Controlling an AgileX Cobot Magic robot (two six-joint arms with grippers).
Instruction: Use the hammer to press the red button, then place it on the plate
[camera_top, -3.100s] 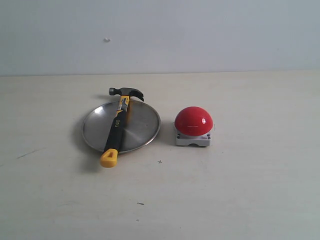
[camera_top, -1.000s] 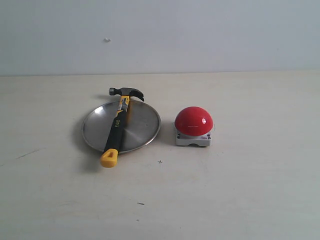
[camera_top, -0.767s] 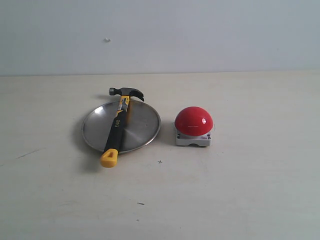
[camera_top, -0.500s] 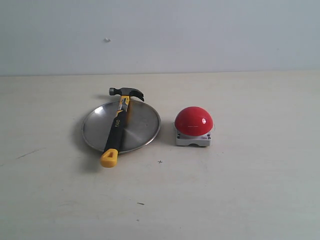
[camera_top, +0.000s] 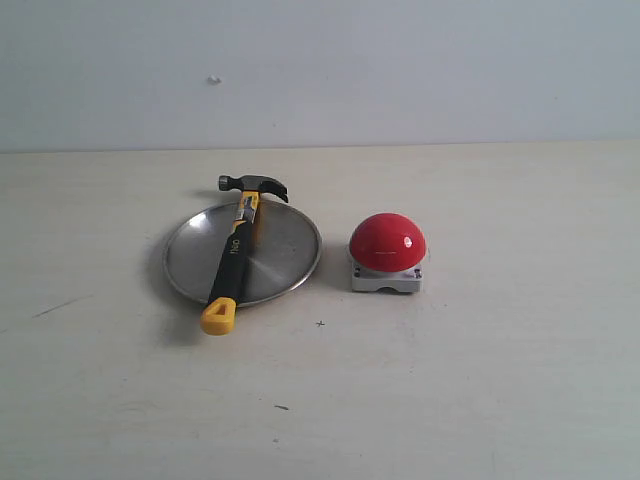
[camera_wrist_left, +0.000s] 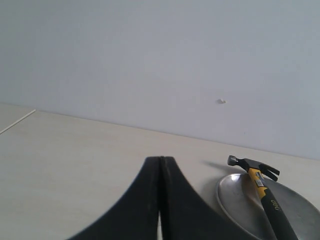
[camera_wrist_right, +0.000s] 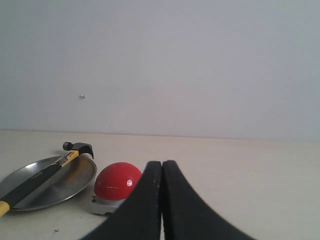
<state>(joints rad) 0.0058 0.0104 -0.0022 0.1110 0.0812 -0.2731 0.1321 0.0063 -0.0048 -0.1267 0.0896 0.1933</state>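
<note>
The table (camera_top: 480, 380) fills the lower two thirds of the exterior view, running out past every edge but the far one. Neither gripper shows there. The left gripper (camera_wrist_left: 160, 165) appears only in its own wrist view as two dark fingers pressed together with nothing between them, their bases cut off by the frame edge. The right gripper (camera_wrist_right: 162, 167) looks the same, closed and empty, and one finger hides part of the grey base of the red button (camera_top: 387, 243).

Left of centre in the exterior view lies the plate (camera_top: 285, 250). The left wrist view cuts off part of it. The hammer (camera_top: 233, 250) lies across the plate. Its dark head overhangs the far rim and its yellow butt overhangs the near rim, toward the lower left. The white lettering on the handle is too small to read. The button sits just right of the plate, apart from it, on the bare table.
</note>
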